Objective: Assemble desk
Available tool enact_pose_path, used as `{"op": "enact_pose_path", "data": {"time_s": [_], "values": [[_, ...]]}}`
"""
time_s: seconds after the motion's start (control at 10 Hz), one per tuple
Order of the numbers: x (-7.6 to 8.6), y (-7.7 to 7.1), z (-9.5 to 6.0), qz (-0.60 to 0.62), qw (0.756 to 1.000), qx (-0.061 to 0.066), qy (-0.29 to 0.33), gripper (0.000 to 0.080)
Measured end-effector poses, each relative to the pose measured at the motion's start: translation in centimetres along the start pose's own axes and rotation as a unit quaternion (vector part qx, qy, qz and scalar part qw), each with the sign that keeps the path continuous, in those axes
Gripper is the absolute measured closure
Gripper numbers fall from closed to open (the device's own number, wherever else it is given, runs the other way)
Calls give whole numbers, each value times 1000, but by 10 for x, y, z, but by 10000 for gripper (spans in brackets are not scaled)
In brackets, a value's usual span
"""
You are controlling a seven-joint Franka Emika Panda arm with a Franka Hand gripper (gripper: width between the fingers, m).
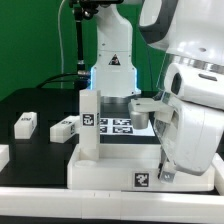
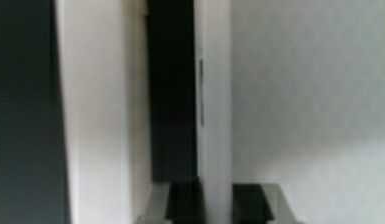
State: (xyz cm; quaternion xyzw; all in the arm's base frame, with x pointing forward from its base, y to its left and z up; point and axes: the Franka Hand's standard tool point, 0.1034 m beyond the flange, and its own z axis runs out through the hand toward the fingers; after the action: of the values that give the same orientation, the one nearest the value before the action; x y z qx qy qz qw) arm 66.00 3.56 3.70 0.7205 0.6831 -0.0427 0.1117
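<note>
upright leg stands on panel, loose legs beside it

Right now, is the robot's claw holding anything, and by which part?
Yes: the gripper is shut on the white panel, pinching it by its thin raised edge.

the arm is made of big glossy white rounded shells with dark grey seams at the joints. far from the hand, its white base column bears a black triangle mark and a blue glow, with a black cable beside it. the fingertips are dark grey and blocky.
</note>
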Motion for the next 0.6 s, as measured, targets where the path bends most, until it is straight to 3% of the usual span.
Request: {"op": "enact_pose_path", "data": {"time_s": [0.1, 0.4, 0.6], "values": [[-1, 4, 0, 1, 1000, 4, -3, 739], [10, 15, -6, 18, 1000, -3, 0, 739], [14, 17, -8, 25, 1000, -2, 0, 739]]}}
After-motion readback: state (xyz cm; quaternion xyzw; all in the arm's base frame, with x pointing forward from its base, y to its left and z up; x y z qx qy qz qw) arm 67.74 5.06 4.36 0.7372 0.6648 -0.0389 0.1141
